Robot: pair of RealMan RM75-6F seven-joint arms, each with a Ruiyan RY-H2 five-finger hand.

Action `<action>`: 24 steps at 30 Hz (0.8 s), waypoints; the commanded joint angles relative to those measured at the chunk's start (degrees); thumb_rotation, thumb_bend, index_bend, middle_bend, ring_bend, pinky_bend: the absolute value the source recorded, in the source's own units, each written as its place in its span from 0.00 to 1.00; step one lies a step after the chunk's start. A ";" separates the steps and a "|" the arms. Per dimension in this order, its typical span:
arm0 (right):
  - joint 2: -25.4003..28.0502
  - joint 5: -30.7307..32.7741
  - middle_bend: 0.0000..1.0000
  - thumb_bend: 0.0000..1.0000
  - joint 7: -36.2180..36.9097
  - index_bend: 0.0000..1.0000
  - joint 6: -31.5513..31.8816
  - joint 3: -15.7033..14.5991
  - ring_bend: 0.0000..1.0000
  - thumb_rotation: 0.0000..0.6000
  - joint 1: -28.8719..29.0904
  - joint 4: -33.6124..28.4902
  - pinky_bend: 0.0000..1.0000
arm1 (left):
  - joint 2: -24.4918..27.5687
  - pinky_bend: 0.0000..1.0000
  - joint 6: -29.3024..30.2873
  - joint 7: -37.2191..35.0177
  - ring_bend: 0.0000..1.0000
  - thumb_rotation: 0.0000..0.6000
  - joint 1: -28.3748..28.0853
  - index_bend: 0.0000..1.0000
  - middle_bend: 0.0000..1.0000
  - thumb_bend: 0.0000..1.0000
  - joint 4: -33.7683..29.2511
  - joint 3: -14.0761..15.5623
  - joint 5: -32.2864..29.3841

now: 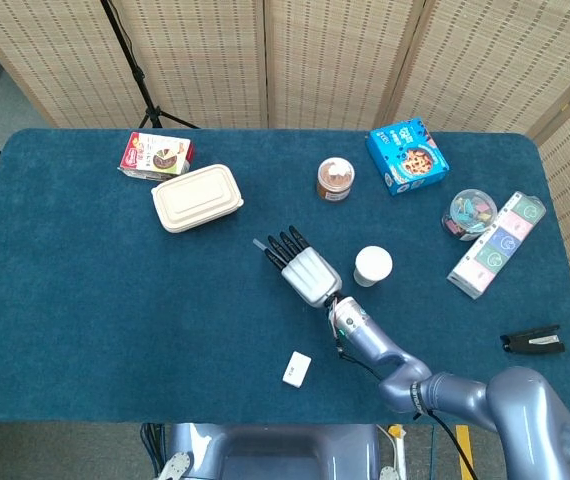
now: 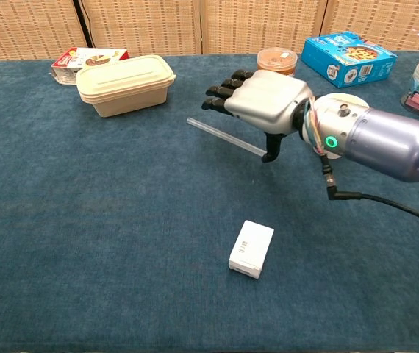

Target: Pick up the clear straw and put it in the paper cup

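The clear straw slants down to the right under my right hand. The thumb tip is beside its right end, and it lies loose on the blue cloth. From the head view only the straw's far tip pokes out beyond the right hand. The white paper cup stands upright just right of the hand. In the chest view the wrist covers most of the paper cup. My left hand does not appear in either view.
A beige takeout box lies at the back left, with a red snack pack behind it. A brown jar and a blue box stand behind the cup. A small white box lies near the front edge. A black stapler lies far right.
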 commanded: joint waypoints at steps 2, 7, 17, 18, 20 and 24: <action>1.24 -0.03 0.00 0.00 2.51 0.01 0.44 0.66 0.00 1.00 -0.64 -2.34 0.00 | -0.04 0.00 0.18 0.05 0.00 1.00 0.06 0.00 0.00 0.00 0.01 0.05 0.12; 2.18 3.37 0.00 0.00 6.11 0.07 -0.81 3.39 0.00 1.00 -1.06 -6.01 0.00 | 0.02 0.00 -0.01 0.01 0.00 1.00 -0.04 0.00 0.00 0.00 0.01 0.16 0.21; 1.24 26.07 0.00 0.00 6.55 0.25 -4.40 13.93 0.00 1.00 0.53 -6.12 0.00 | 0.20 0.00 -0.61 -1.25 0.00 1.00 -0.30 0.00 0.00 0.00 0.46 -0.03 -0.45; 0.90 28.32 0.00 0.01 5.14 0.26 -3.99 14.39 0.00 1.00 0.99 -5.81 0.00 | 0.23 0.00 -0.71 -1.34 0.00 1.00 -0.35 0.00 0.00 0.00 0.49 -0.03 -0.50; 0.13 33.24 0.00 0.05 2.14 0.28 -2.51 15.41 0.00 1.00 1.92 -5.63 0.00 | 0.29 0.00 -0.84 -1.58 0.00 1.00 -0.41 0.00 0.00 0.00 0.53 -0.02 -0.53; -1.94 39.46 0.00 0.11 -2.54 0.34 1.98 17.07 0.00 1.00 3.74 -5.01 0.00 | 0.39 0.00 -1.07 -1.84 0.00 1.00 -0.52 0.00 0.00 0.00 0.52 -0.05 -0.66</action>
